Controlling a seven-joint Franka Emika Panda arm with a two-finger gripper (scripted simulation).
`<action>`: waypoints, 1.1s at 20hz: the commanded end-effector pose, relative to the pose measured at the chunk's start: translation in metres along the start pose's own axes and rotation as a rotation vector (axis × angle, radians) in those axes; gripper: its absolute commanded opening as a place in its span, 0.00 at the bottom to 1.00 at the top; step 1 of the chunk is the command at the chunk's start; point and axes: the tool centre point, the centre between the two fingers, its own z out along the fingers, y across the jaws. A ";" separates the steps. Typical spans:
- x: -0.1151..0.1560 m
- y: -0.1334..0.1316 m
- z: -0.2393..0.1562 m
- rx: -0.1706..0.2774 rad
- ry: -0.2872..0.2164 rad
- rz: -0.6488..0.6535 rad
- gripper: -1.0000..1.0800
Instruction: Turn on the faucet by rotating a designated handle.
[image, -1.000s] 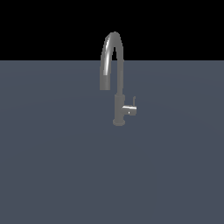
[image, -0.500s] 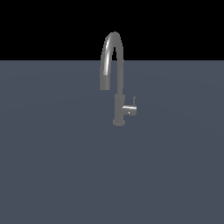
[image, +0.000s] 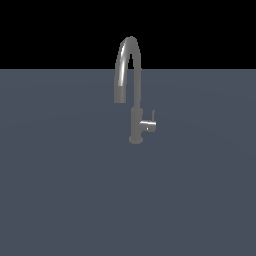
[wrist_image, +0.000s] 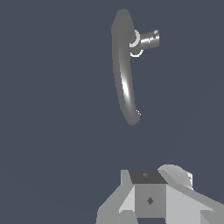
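Faucet (image: 135, 95), grey metal with arched gooseneck spout, standing upright on the dark grey bench (image: 75, 200); seen from above in the wrist view, it lies well ahead of the pincer (wrist_image: 151, 199), untouched. Handle (image: 148, 124), a short stub with thin lever, projects sideways from the lower stem. Pincer's fingertips show at the bottom of the wrist view, closed together.

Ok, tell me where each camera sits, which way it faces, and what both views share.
Exterior view: off the arm, looking level at the upright faucet, its handle toward the exterior view's right; no part of the robot shows.
Wrist view: on the wrist, looking down on the faucet from above; part of the gripper shows, clear of the faucet, fingertips in frame.
Shared: faucet, handle and the grey surface.
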 end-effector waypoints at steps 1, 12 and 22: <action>0.017 0.000 0.002 0.041 -0.033 0.043 0.00; 0.091 0.008 0.018 0.230 -0.183 0.235 0.00; 0.158 0.026 0.047 0.420 -0.335 0.425 0.00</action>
